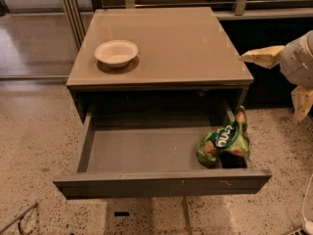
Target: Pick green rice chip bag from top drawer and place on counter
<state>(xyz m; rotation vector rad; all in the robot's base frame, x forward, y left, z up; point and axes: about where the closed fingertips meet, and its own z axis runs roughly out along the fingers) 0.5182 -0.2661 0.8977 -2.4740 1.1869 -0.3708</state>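
The green rice chip bag lies crumpled in the front right corner of the open top drawer, leaning against the right wall. The drawer is pulled fully out below the tan counter. My gripper is at the right edge of the view, beside the counter's right side and above and to the right of the bag. Its two yellowish fingers are spread wide apart and hold nothing.
A white bowl stands on the left part of the counter. The drawer front panel juts toward the camera. The floor is speckled terrazzo. A railing and a dark wall lie behind the cabinet.
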